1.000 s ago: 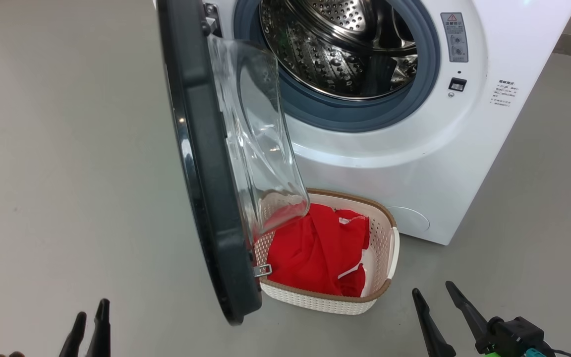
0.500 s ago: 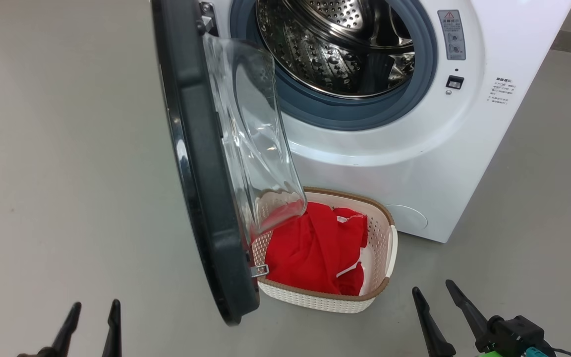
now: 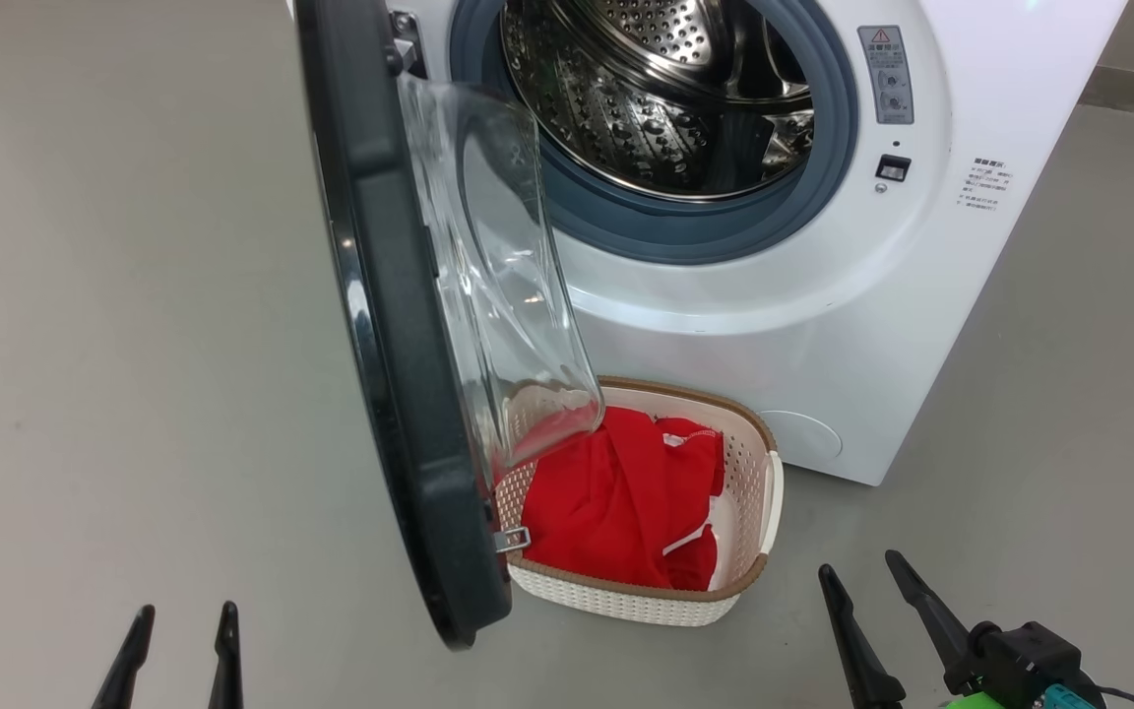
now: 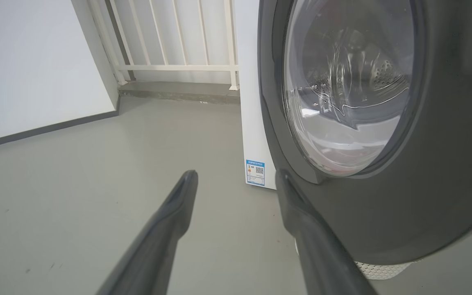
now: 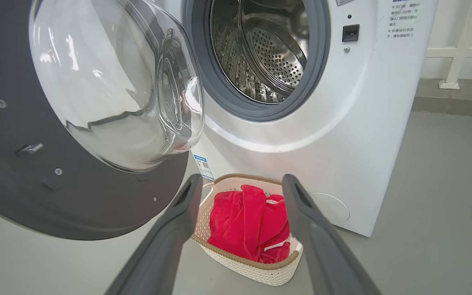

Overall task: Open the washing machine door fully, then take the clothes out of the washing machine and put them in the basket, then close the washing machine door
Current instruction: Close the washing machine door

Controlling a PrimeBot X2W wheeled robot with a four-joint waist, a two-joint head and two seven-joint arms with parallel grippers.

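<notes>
Now both grippers are empty, and each has its two fingers spread wide apart. The left gripper [image 3: 185, 618] hangs in front of the washing machine [image 3: 774, 325], on the outer side of the washing machine door [image 3: 390, 345]. In the left wrist view its fingers [image 4: 178, 213] point toward the machine's white side panel, and the inner finger is near the door's black rim without touching it, as far as I can tell. The right gripper [image 3: 859, 569] is also in front of the machine, near its lower right corner, and touches nothing. In the right wrist view it points at the basket [image 5: 240, 262].

The door stands open and upright, almost at a right angle to the machine front. Its glass bowl bulges toward the side of the drum [image 3: 646, 89] opening and hangs over the basket's edge. The basket sits on the floor [image 3: 134, 295] just before the machine's front, below the opening, with its open top up. The clothes [image 3: 616, 492] lie inside it in a red heap. Which way the basket's longer side runs, I cannot tell.
</notes>
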